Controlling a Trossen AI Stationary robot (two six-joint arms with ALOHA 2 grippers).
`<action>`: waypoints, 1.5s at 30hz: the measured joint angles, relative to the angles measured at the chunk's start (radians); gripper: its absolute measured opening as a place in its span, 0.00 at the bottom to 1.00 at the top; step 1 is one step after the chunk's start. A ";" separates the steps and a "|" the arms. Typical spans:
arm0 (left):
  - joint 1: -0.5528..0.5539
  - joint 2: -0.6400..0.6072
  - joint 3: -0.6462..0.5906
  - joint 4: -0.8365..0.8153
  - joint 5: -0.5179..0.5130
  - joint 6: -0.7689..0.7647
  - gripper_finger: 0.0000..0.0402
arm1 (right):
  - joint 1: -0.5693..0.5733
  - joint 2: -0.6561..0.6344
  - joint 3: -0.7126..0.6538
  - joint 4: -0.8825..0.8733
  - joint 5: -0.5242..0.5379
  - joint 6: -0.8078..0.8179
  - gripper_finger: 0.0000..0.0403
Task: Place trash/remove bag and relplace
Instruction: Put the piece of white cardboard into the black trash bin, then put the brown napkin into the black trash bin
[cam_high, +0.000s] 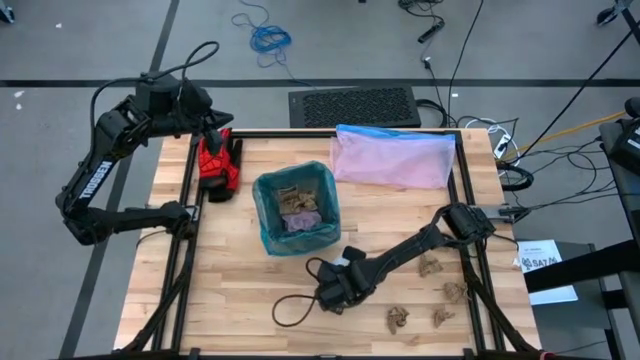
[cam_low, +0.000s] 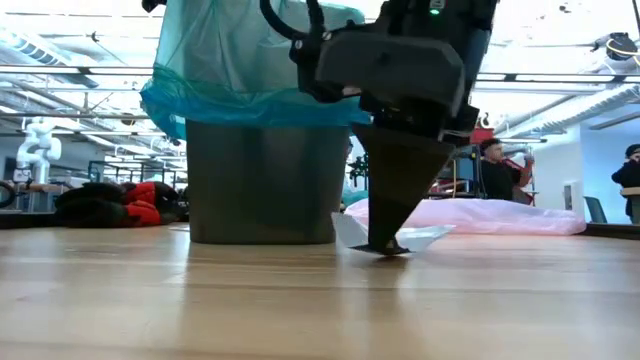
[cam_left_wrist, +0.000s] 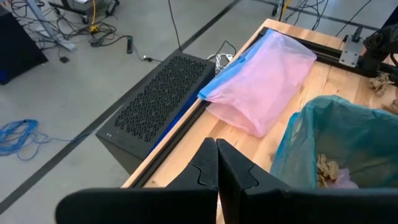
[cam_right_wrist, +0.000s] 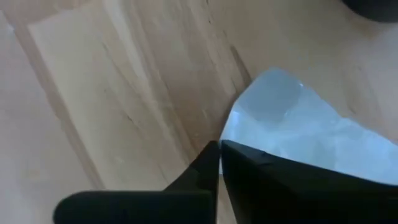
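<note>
With my right claw (cam_low: 388, 247) pressed tip-down on the counter (cam_high: 230, 290), its two fingers are drawn together on the edge of a flat scrap of white paper (cam_low: 405, 238), which lies just in front of the bin (cam_low: 262, 180). I judge that I am partway through the trash step: the scrap is pinched but not lifted.

My left claw (cam_left_wrist: 217, 163) waits, shut and empty, raised over the far left corner of the counter, near a red and black object (cam_high: 218, 160) that I cannot name.

The bag (cam_high: 268, 215), teal-green and crinkly, lines the grey bin in the middle of the counter, its top folded out over the rim. Some trash is already inside it: crumpled brown paper (cam_high: 296, 196) and a pale purplish piece (cam_high: 302, 220).

What is left, as I judge it: five brown paper wads (cam_high: 432, 267) sit loose on the right side of the counter, well apart from the bin, besides the scrap I hold. After that, the bag has to come out and a fresh one go in. One pink bag (cam_high: 392, 158) with a blue edge lies flat behind the bin, possibly the replacement.

Count: one bin, one teal bag, one pink bag, five loose wads, one white scrap.
</note>
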 joint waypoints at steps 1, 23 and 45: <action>0.000 0.000 0.000 -0.001 0.000 0.000 0.00 | -0.002 0.000 0.005 -0.002 -0.013 0.006 0.01; 0.000 -0.039 0.000 0.006 0.005 -0.056 0.00 | 0.009 -0.253 0.504 -0.016 0.135 0.042 0.00; 0.000 -0.038 0.000 0.028 -0.047 -0.055 0.00 | -0.422 -0.243 0.503 -0.118 -0.211 -0.026 0.42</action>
